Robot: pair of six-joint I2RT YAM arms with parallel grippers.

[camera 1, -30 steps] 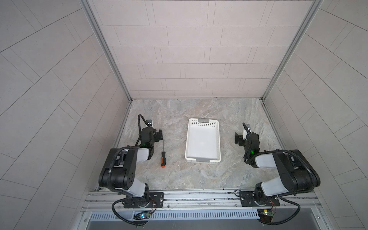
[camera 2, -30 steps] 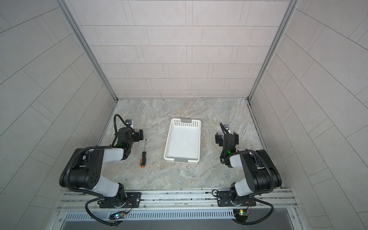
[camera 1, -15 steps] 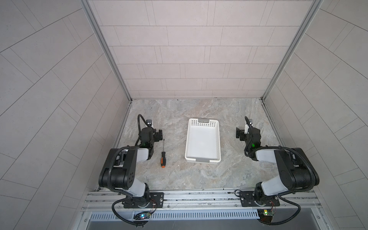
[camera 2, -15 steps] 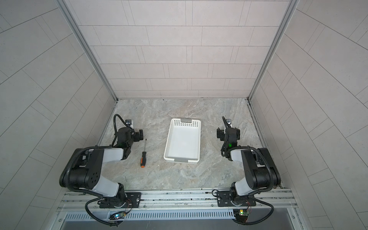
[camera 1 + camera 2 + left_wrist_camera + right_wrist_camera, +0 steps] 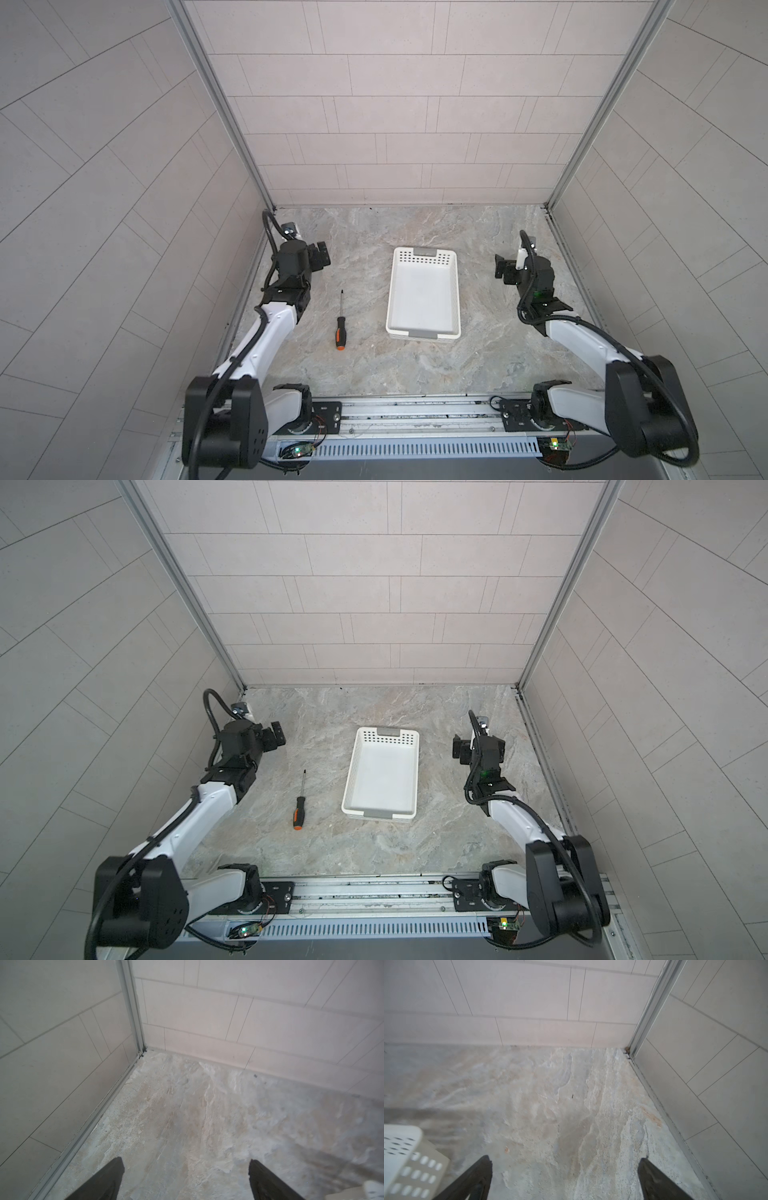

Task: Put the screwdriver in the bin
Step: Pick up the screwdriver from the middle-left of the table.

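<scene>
Since the screwdriver (image 5: 340,321) lies flat on the marbled desk (image 5: 365,374), near the bin (image 5: 424,299) but outside it, I judge it light and stiff. I would take it across the thick black-and-orange handle, as the thin round shaft would likely slip or roll. In both top views the handle points toward the rail and the shaft toward the back wall. The bin (image 5: 384,779) is shallow smooth white plastic with a perforated end wall and grey tabs. My left tool (image 5: 276,739) hangs beyond the shaft tip, holding nothing.

In the left wrist view my left tool (image 5: 186,1160) stands wide apart over bare, matte, stone-patterned desk, with no screwdriver in sight.

In the right wrist view my right tool (image 5: 565,1159) is likewise spread and empty, beside the bin's (image 5: 402,1153) perforated corner.
</scene>
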